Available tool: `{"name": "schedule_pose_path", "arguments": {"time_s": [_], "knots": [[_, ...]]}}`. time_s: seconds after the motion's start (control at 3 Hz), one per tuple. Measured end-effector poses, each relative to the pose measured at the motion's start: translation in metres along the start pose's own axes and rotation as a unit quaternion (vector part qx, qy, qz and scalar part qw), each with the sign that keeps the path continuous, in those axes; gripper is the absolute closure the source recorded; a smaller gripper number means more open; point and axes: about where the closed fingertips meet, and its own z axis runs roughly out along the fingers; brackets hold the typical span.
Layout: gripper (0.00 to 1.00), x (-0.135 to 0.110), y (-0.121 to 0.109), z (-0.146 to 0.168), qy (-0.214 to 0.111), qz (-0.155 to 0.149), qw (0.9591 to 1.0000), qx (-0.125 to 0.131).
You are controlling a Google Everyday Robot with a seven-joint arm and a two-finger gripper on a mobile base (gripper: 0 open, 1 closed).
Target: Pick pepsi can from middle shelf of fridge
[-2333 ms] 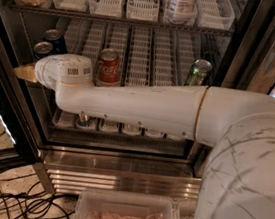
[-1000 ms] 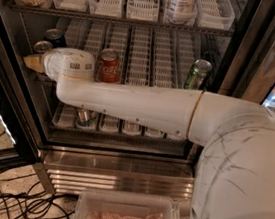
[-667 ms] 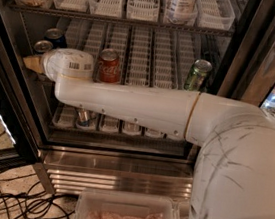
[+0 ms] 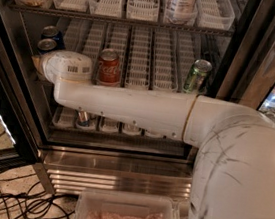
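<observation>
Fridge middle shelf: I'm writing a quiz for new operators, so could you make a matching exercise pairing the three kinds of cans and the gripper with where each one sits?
Things:
1. pepsi can
2. Coca-Cola can
3. green can
4. gripper

Places:
a. right end of the middle shelf
b. far left of the shelf, just behind the gripper
c. left end of the shelf, in front of the blue cans
d. between the other two kinds of can

Pairs: 1-b, 2-d, 3-a, 4-c

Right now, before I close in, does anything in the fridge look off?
Nothing spilled or damaged. The green can on the middle shelf seems to lean slightly right. The claw is at the shelf's left end, just in front of the pepsi can.
</observation>
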Motion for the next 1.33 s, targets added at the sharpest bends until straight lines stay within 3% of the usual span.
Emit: {"name": "schedule_pose_path", "arguments": {"time_s": [0.67, 1.33], "knots": [[1.0, -0.005, 0.0, -0.008, -0.004, -0.002, 0.9999, -0.011], [1.0, -0.01, 0.002, -0.038, 0.007, 0.009, 0.9995, -0.029]]}}
